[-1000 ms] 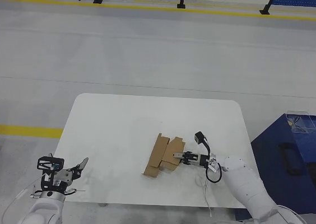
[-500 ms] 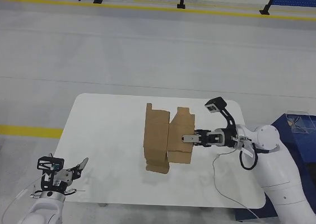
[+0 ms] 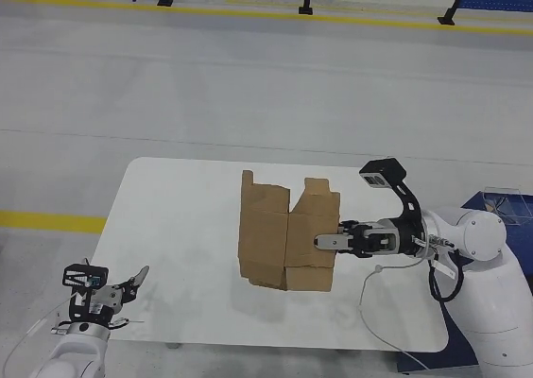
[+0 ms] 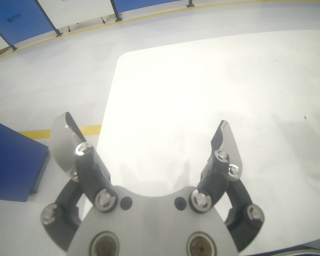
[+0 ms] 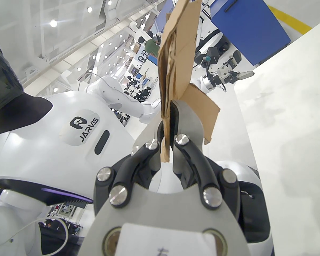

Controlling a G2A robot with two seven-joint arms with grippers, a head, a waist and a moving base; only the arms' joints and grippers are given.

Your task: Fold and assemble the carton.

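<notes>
By the near left corner of the white rounded table (image 3: 181, 208), the left gripper (image 3: 123, 286) hangs with its claw spread wide and empty. Over mid-table, the flattened brown cardboard carton (image 3: 281, 241) appears held clear of the surface, not yet opened. The right gripper (image 3: 324, 242) pinches the layered board at the carton's right edge. The step looks like presenting the blank for opening; next, the left arm would probably need to grip the opposite panel and pull it square

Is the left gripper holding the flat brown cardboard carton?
No, the left gripper stands open and empty; the right gripper clamps the flat brown cardboard carton.
</notes>
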